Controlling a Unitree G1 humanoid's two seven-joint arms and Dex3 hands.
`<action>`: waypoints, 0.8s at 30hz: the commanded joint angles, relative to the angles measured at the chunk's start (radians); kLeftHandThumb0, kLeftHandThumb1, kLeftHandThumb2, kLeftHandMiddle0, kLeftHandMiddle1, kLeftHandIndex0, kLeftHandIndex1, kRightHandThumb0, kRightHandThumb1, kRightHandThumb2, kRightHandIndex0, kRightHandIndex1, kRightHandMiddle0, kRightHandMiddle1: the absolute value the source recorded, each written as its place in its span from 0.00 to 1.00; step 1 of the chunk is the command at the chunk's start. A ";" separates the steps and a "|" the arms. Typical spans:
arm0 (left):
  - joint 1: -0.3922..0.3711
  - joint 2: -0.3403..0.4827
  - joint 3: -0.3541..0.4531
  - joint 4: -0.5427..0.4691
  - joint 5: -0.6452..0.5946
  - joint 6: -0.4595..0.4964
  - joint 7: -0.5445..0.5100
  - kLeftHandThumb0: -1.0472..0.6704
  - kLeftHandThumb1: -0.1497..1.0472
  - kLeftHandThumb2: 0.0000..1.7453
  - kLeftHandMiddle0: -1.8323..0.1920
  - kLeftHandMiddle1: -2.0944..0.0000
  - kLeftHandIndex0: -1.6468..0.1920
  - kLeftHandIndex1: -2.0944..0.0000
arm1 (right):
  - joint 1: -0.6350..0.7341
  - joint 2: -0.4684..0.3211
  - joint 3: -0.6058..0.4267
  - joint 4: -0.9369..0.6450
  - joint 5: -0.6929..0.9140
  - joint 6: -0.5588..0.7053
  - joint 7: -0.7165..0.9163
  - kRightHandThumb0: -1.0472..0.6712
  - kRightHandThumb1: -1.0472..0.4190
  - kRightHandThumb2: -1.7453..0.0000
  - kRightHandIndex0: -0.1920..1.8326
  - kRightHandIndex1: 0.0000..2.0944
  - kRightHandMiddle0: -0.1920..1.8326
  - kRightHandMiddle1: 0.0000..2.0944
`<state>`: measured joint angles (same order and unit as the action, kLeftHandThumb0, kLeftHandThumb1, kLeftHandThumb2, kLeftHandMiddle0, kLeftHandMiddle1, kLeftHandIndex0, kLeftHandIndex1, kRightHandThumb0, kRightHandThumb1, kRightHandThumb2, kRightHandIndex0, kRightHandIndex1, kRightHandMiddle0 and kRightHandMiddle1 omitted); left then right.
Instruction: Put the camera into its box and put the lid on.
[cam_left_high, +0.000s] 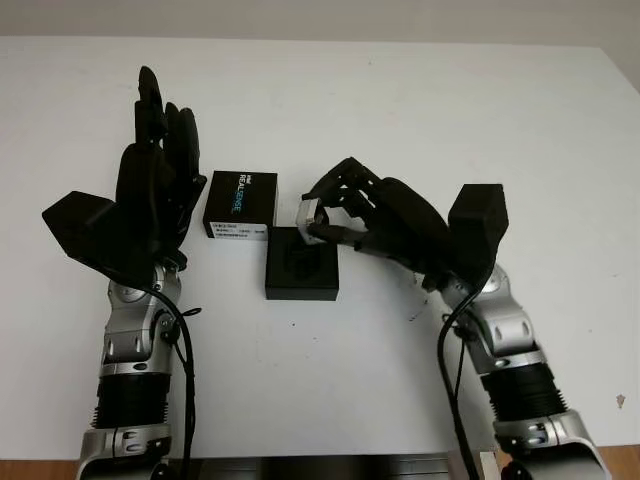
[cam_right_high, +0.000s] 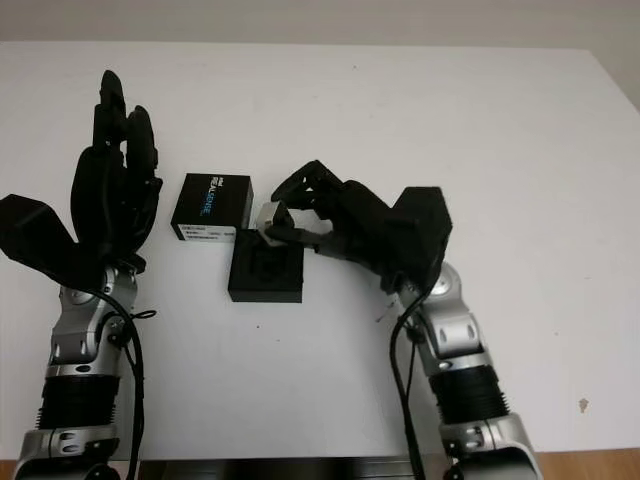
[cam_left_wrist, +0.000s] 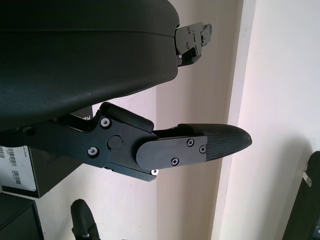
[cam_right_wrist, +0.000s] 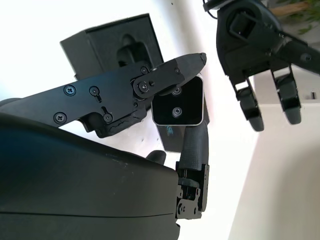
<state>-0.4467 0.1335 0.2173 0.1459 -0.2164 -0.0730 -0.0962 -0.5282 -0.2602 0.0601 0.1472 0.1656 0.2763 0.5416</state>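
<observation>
We think it is a lab: we see a bare white table (cam_left_high: 400, 90) and a plain wall (cam_left_high: 320, 15).

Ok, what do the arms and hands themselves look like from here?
Both hands, left hand and right hand, have matte black shells and jointed fingers with visible screws. Each forearm is silver metal with a black ribbed band, and a thin black cable loops alongside each wrist. A blocky black camera housing sits at each wrist.

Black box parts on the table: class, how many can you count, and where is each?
2. The open box base sits mid-table below the right hand; the lid lies beside the left hand. None seems hidden.
</observation>
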 joint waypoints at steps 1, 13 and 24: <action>0.011 -0.004 0.000 -0.003 -0.005 -0.007 -0.003 0.21 1.00 0.28 1.00 1.00 1.00 1.00 | -0.034 -0.026 -0.010 -0.026 0.011 0.029 0.021 0.35 0.03 0.97 0.03 0.47 0.17 0.90; 0.010 0.000 -0.004 -0.004 0.001 -0.003 -0.002 0.21 1.00 0.29 1.00 1.00 1.00 1.00 | -0.106 -0.091 -0.002 -0.019 0.019 0.117 0.111 0.36 0.04 0.97 0.08 0.38 0.20 0.88; 0.010 -0.002 -0.004 -0.003 0.002 -0.007 0.001 0.21 1.00 0.29 1.00 1.00 1.00 1.00 | -0.144 -0.103 0.043 -0.010 -0.001 0.139 0.171 0.35 0.05 0.97 0.10 0.38 0.23 0.88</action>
<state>-0.4466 0.1337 0.2157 0.1459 -0.2169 -0.0726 -0.0960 -0.6496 -0.3539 0.0966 0.1441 0.1687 0.4231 0.7058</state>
